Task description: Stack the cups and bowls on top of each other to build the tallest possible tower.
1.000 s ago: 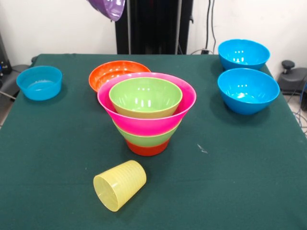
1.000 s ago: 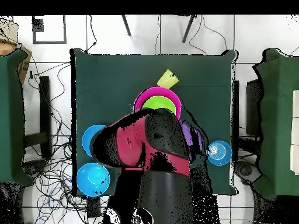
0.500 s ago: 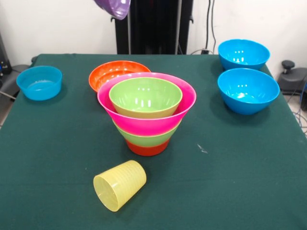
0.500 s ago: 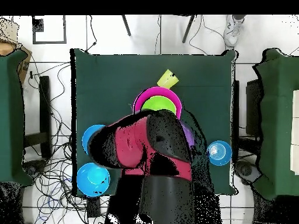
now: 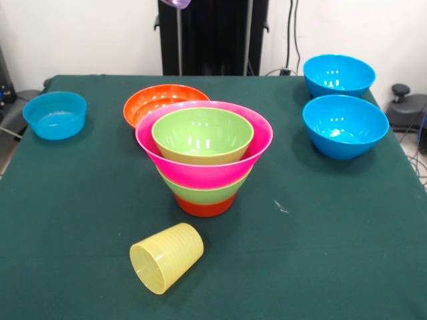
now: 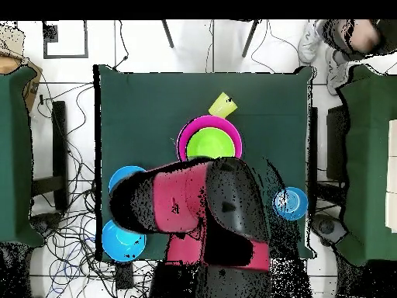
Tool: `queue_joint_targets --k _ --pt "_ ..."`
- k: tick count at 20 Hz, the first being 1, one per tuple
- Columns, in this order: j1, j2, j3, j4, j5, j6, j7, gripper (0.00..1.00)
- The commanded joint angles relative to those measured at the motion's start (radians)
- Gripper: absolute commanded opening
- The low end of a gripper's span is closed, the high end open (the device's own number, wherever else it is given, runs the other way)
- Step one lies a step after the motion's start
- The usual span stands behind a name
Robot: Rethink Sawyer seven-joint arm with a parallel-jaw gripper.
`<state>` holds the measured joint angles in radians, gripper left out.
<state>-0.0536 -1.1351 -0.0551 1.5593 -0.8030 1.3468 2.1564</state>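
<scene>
The tower stands mid-table: a small orange bowl (image 5: pixel 205 208) at the base, a lime green bowl (image 5: pixel 200 193), a flaring pink bowl (image 5: pixel 203 167) and another lime green bowl (image 5: pixel 202 133) inside it. The pale-yellow cup (image 5: pixel 167 257) lies on its side in front of the tower. A wide orange bowl (image 5: pixel 157 100) sits just behind it. Only a sliver of the purple bowl (image 5: pixel 177 3) shows, hanging at the top edge. From above, the red and black arm (image 6: pixel 194 209) covers the table's near half beside the tower (image 6: pixel 211 143). The gripper itself is hidden.
Two blue bowls (image 5: pixel 338 75) (image 5: pixel 345 126) sit at the right of the green table (image 5: pixel 333 227), and a smaller blue bowl (image 5: pixel 55 115) at the left. A person's legs (image 6: pixel 341 39) show at the overhead view's top right corner.
The purple bowl has risen and drifted right, almost out of the front view. The arm has shifted in the overhead view and now hides the purple bowl there.
</scene>
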Motion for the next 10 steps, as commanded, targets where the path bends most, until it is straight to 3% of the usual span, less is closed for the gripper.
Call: queue_joint_targets --k 1,10 --pt "-0.021 -0.045 0.033 0.14 0.053 -0.063 -0.198 0.0" --pt "-0.034 0.019 0.04 0.177 0.044 -0.171 -0.083 0.0"
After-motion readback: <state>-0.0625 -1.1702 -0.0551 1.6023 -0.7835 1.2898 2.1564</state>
